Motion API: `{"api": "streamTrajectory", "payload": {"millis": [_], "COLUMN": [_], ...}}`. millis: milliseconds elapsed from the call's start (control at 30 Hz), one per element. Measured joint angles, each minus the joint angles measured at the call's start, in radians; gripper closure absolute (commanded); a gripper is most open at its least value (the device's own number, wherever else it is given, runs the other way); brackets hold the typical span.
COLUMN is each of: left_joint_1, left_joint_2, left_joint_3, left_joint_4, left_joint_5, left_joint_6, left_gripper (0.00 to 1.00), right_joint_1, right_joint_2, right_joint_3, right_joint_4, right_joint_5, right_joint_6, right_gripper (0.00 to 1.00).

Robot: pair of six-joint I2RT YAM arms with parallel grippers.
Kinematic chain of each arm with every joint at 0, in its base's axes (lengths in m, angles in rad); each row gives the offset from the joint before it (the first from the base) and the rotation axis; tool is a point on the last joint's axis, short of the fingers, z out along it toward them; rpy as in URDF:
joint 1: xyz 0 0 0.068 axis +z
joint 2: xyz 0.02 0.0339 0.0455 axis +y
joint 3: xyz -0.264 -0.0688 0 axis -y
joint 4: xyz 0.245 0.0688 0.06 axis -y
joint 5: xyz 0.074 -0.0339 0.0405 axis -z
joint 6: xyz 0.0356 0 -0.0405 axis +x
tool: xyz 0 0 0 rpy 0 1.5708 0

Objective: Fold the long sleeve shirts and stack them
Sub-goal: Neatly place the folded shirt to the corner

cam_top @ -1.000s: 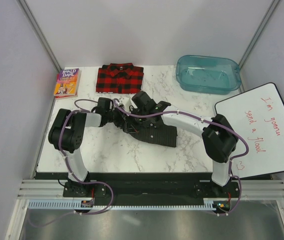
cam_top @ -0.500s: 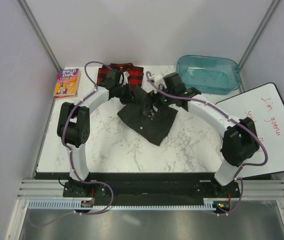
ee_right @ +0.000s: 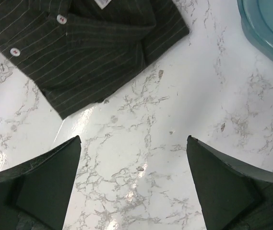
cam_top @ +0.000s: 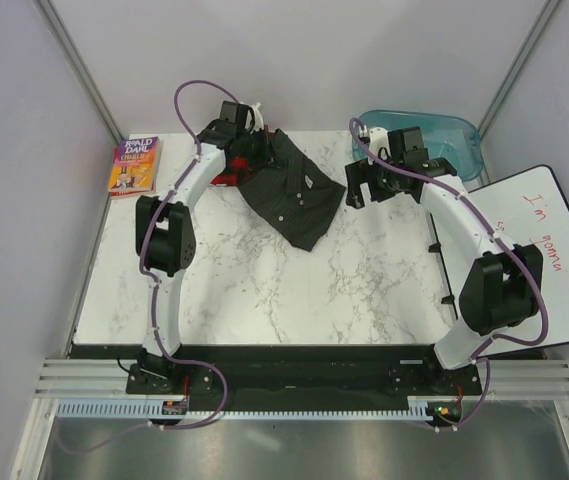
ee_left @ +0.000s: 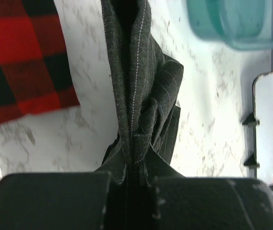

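Diagonally, charcoal shirt [cam_top: 294,195], far-left to near-right.

You will find the pinstriped shirt [cam_top: 289,195] at the far middle of the table [cam_top: 294,300]. Its near end lies on the top, and its far-left end is pinched up in the left gripper [ee_left: 131,179], just beside the plaid shirt [ee_left: 16,57] at the far edge. The book [cam_top: 134,165] lies at the far-left corner, the bin [cam_top: 419,115] at the far-right corner, and the whiteboard [cam_top: 554,270] off the right side. The right gripper [ee_right: 132,139] stands over bare table between the pinstriped shirt and the bin, touching neither.
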Motion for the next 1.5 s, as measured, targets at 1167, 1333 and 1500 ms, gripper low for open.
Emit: {"api": "streamTrajectory", "payload": {"millis": [1167,1333,1500], "left_joint_1": [0.023,0.022,0.022], "left_joint_2": [0.148,0.109,0.058], "left_joint_3": [0.313,0.276,0.245], "left_joint_4": [0.234,0.232,0.232], "left_joint_5": [-0.131,-0.117,-0.101], "left_joint_6": [0.086,0.086,0.086], "left_gripper": [0.98,0.98,0.98], "right_joint_1": [-0.01,-0.01,-0.01], "right_joint_2": [0.0,0.0,0.0], "right_joint_3": [0.029,0.029,0.029], "right_joint_4": [-0.04,-0.04,-0.04], "right_joint_5": [0.011,0.01,0.01], "right_joint_6": [-0.023,-0.023,-0.023], "right_gripper": [0.02,0.02,0.02]}}
